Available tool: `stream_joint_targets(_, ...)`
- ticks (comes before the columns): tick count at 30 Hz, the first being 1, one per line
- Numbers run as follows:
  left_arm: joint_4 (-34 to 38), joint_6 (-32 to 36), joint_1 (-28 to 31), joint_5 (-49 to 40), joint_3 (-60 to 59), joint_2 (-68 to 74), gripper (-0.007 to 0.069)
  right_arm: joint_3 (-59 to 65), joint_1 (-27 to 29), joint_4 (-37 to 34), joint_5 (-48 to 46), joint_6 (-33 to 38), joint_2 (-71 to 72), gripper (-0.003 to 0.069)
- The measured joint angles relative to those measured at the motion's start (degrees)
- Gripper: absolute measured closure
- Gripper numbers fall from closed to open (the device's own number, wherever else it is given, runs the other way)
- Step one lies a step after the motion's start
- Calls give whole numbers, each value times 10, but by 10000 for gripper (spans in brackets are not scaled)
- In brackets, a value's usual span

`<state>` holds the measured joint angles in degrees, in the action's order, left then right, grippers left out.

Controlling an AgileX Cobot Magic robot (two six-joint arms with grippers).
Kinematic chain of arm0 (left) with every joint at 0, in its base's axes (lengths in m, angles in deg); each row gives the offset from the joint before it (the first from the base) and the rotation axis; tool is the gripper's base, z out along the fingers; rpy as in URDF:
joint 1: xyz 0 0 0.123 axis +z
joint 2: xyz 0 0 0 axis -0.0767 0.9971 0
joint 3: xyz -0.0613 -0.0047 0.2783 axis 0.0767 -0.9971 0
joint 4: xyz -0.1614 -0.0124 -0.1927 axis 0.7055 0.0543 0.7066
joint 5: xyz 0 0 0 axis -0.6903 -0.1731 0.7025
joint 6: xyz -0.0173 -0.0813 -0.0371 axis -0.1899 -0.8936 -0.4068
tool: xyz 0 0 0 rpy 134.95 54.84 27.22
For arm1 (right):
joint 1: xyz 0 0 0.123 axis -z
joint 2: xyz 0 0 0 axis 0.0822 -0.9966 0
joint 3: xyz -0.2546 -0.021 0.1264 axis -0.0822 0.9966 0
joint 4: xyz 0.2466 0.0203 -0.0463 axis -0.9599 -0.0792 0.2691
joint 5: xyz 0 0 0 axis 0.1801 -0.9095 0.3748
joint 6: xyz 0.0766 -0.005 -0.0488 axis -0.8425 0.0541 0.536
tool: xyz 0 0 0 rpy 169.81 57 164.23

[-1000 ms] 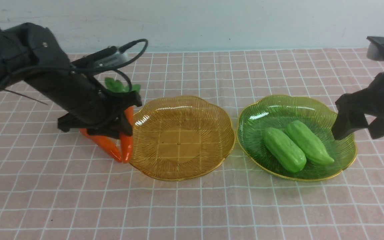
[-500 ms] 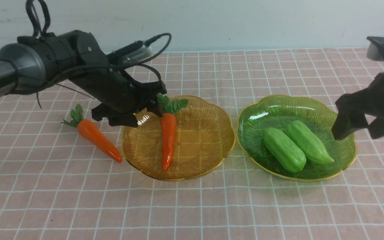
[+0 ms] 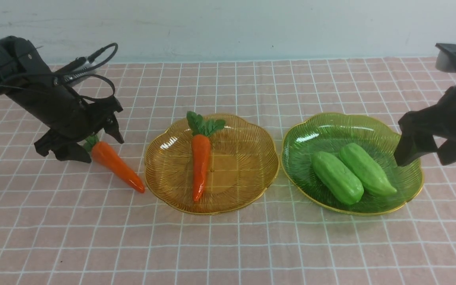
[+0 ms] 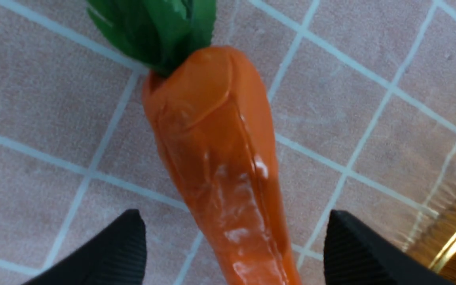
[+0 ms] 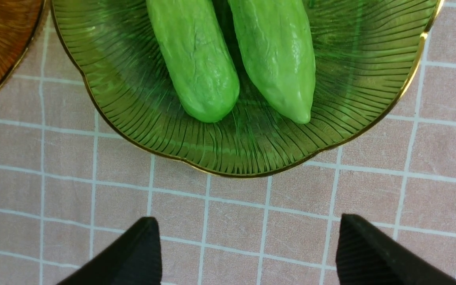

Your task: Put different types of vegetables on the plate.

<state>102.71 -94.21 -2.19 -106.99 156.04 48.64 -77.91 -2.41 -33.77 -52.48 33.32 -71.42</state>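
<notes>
Amber plate (image 3: 247,186): one carrot (image 3: 200,158). Green plate (image 3: 311,130): two gourds (image 3: 337,178). Left gripper (image 3: 91,144), jaws apart, straddles second carrot (image 3: 117,168); right gripper (image 3: 426,156) likewise spread, empty.

It is looking like a robot lab: a toy carrot (image 3: 117,166) is lying on a pink-checked table (image 3: 228,245), a bare wall (image 3: 251,27) standing behind.

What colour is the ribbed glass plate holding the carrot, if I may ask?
Translucent amber plate, gold-rimmed; clearest in the front view.

Glossy smooth plastic is shown by the carrots (image 4: 220,158), a duller, faintly wrinkled skin by the gourds (image 5: 196,59), ribbed translucent glass-like material by the plates (image 5: 251,150), and a matt weave by the cloth (image 3: 228,245).
</notes>
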Motion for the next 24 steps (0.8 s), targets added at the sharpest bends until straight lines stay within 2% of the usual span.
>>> stream_joint_targets(9, 2, 0, 0, 25, 0, 19, 83, 0, 0, -35, 0, 0, 0, 121)
stream_joint_targets(11, 3, 2, 0, 27, 0, 21, 129, 0, 0, -40, 0, 0, 0, 121)
stream_joint_targets(15, 3, 37, 1, 15, 2, 19, 382, 0, 0, -42, 0, 0, 0, 121)
stream_joint_targets(16, -1, 48, 1, 2, 9, 15, 412, 0, 0, -42, 0, 0, 0, 121)
stream_joint_targets(18, -9, 74, 1, -23, 27, 4, 435, 0, 0, -42, 0, 0, 0, 121)
stream_joint_targets(24, -9, 129, -13, -103, 89, -35, 437, 0, 0, -42, 0, 0, 0, 121)
